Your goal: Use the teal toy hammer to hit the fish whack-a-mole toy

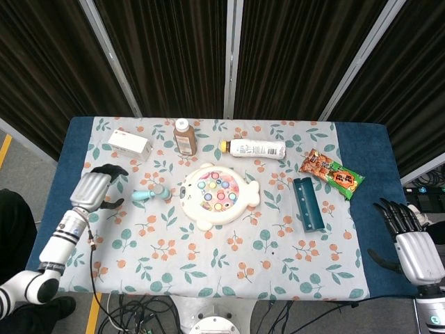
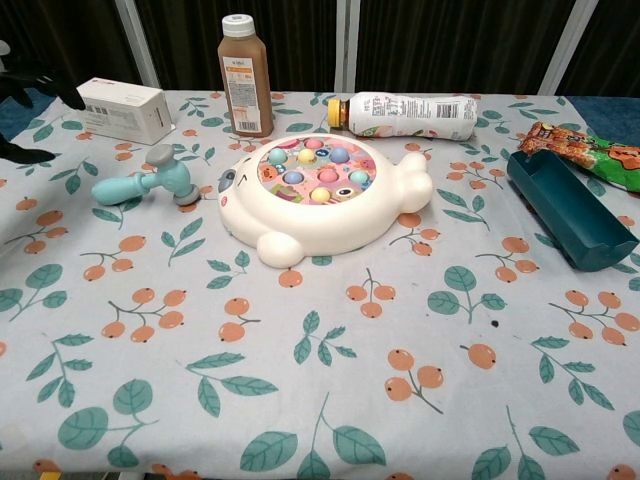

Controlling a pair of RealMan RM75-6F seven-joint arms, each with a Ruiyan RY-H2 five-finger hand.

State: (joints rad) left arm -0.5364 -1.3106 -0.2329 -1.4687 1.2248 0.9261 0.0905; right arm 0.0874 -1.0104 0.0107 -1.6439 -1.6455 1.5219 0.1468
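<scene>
While the left hand [image 1: 96, 188] hovers empty, fingers spread, just beside the hammer [image 1: 151, 194] lying left of the fish toy [image 1: 217, 195], a careless grasp could nudge the handle away.

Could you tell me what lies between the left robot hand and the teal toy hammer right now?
Nothing but bare tablecloth: in the head view, the left robot hand sits just left of the teal toy hammer, apart.

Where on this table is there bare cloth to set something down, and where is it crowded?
Bare: the near strip of tablecloth in front of the fish toy. Crowded: the far edge, with white box, brown bottle, lying white bottle; teal hammer sits left of the toy.
</scene>
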